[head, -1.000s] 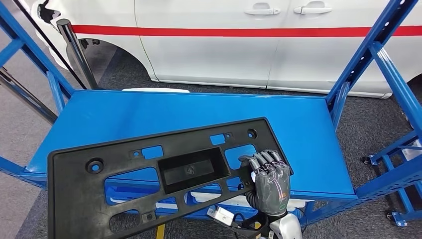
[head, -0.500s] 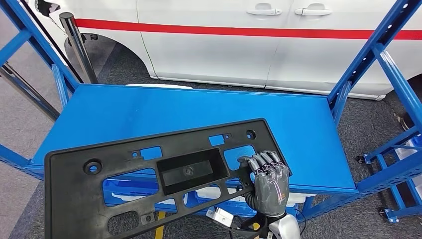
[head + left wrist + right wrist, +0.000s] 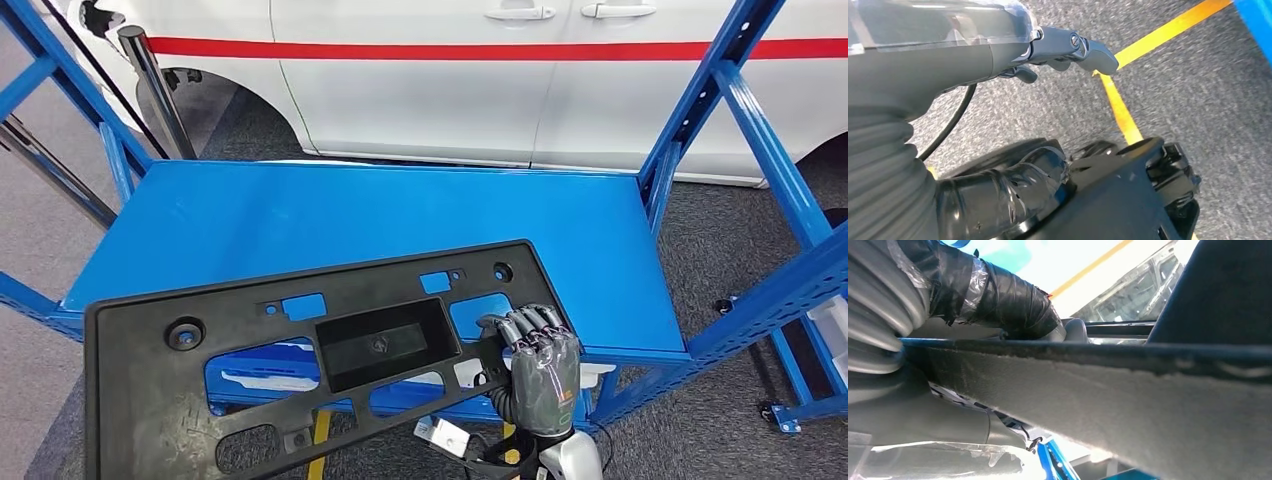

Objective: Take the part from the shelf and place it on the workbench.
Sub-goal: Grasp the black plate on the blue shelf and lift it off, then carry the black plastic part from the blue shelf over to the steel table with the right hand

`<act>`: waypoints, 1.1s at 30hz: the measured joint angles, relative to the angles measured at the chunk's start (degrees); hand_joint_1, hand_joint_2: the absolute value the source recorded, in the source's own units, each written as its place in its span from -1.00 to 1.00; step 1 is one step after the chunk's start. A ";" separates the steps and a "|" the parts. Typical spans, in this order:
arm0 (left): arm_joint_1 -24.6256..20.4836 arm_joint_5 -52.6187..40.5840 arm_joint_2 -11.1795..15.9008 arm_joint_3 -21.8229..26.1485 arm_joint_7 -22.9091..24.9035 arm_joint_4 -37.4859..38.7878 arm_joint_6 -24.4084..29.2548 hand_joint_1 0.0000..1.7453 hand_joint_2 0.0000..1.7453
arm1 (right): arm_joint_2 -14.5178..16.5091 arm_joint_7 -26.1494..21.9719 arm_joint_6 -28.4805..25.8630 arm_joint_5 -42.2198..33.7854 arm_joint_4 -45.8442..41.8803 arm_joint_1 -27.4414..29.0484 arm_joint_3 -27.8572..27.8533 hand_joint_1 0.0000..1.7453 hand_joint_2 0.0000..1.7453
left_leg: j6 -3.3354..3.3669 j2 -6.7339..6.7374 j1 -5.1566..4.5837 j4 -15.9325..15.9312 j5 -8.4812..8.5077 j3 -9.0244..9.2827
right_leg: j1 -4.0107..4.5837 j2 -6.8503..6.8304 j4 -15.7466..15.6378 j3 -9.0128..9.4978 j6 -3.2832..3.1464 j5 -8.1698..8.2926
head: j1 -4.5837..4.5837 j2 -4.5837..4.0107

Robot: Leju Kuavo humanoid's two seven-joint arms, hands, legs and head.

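The part (image 3: pixel 150 400) is a long black plastic panel with cut-outs and a sunken box in its middle. It hangs tilted over the front edge of the blue shelf deck (image 3: pixel 350 220). My right hand (image 3: pixel 540 365) grips the panel's right end from below, fingers curled over its rim. In the right wrist view a tape-wrapped finger (image 3: pixel 998 295) lies over the part's thick edge (image 3: pixel 1098 390). My left hand (image 3: pixel 998 45) hangs over the grey floor, its thumb (image 3: pixel 1093 50) stretched out and nothing between its fingers.
A white car (image 3: pixel 450 90) with a red stripe stands close behind the shelf. Blue slanted uprights (image 3: pixel 720 90) frame the deck at both ends, and a dark post (image 3: pixel 155 90) stands at the back left. A yellow line (image 3: pixel 1120 107) runs across the floor.
The whole picture has shifted: the shelf and car slid a little left and up, so the camera has moved. The part stays in my right hand at the same place in view.
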 joint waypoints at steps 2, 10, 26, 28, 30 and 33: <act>-0.07 0.00 0.01 0.02 0.01 0.00 -0.05 -1.00 1.00 | 0.01 0.00 0.00 0.00 0.00 0.00 0.02 1.00 1.00 | 0.84 -0.04 -0.26 -7.46 2.83 5.27 | 0.24 0.03 0.11 -0.49 0.08 0.47 | 0.00 0.00; -0.27 -0.28 -0.13 0.11 0.26 0.00 -0.55 -1.00 1.00 | 0.13 0.10 0.00 0.86 0.00 -0.03 0.22 1.00 1.00 | 2.97 0.36 -0.43 -18.45 6.42 10.01 | 0.26 0.15 2.66 -2.05 2.38 -1.18 | 0.07 0.00; -0.10 -0.65 -0.51 0.16 0.50 0.00 -0.79 -1.00 1.00 | 0.38 0.63 -0.02 1.87 0.22 0.20 0.22 1.00 1.00 | 0.03 0.32 -0.17 -9.86 3.95 2.15 | -0.53 0.14 -0.16 2.14 0.15 -1.28 | 0.01 -0.01; -0.07 -0.69 -0.52 0.16 0.50 0.00 -0.79 -1.00 1.00 | 0.48 0.65 -0.02 1.92 0.22 0.26 0.22 1.00 1.00 | -0.34 0.31 -0.09 -2.64 -0.62 -0.09 | -0.39 0.07 -0.13 0.84 -0.04 -0.36 | -0.01 0.00; -0.06 -0.71 -0.52 0.16 0.51 0.00 -0.79 -1.00 1.00 | 0.48 0.68 -0.02 2.02 0.23 0.36 0.22 1.00 1.00 | -0.32 0.31 -0.08 0.63 -1.08 -0.04 | -0.21 -0.01 -0.02 -0.42 -0.01 0.53 | -0.01 0.00; -0.14 -0.73 -0.52 0.16 0.52 0.00 -0.78 -1.00 1.00 | 0.49 0.75 -0.02 2.08 0.24 0.46 0.22 1.00 1.00 | 0.55 0.24 -0.27 -8.84 3.16 7.10 | -0.04 0.01 0.16 -1.66 0.26 1.63 | -0.02 0.00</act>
